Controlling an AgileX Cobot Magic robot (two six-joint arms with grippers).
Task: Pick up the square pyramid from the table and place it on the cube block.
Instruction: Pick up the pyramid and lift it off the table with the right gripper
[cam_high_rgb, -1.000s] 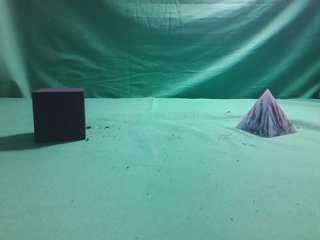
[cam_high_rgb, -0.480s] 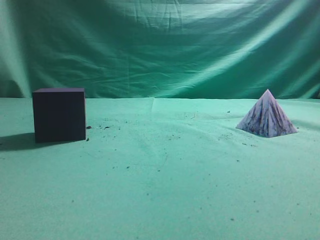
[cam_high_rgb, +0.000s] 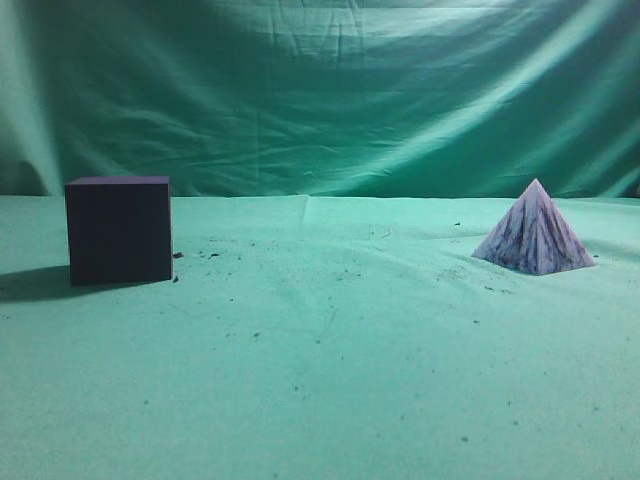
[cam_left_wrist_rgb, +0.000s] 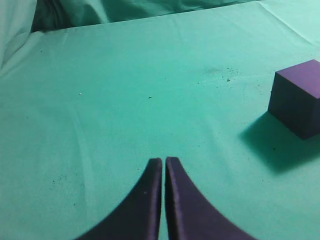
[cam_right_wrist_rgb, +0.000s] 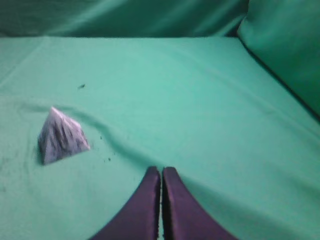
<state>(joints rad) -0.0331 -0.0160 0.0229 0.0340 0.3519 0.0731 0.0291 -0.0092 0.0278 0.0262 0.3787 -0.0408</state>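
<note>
The square pyramid (cam_high_rgb: 533, 237), pale lilac with dark streaks, stands on the green cloth table (cam_high_rgb: 330, 380) at the right; in the right wrist view it (cam_right_wrist_rgb: 60, 137) lies left of and beyond my right gripper (cam_right_wrist_rgb: 161, 170), which is shut and empty. The dark purple-black cube block (cam_high_rgb: 118, 229) stands at the left; in the left wrist view it (cam_left_wrist_rgb: 299, 97) is at the right edge, well ahead of my left gripper (cam_left_wrist_rgb: 163, 160), which is shut and empty. Neither gripper shows in the exterior view.
A green cloth backdrop (cam_high_rgb: 320, 90) hangs behind the table. Small dark crumbs (cam_high_rgb: 215, 253) are scattered on the cloth between cube and pyramid. A fold of cloth rises at the right in the right wrist view (cam_right_wrist_rgb: 285, 55).
</note>
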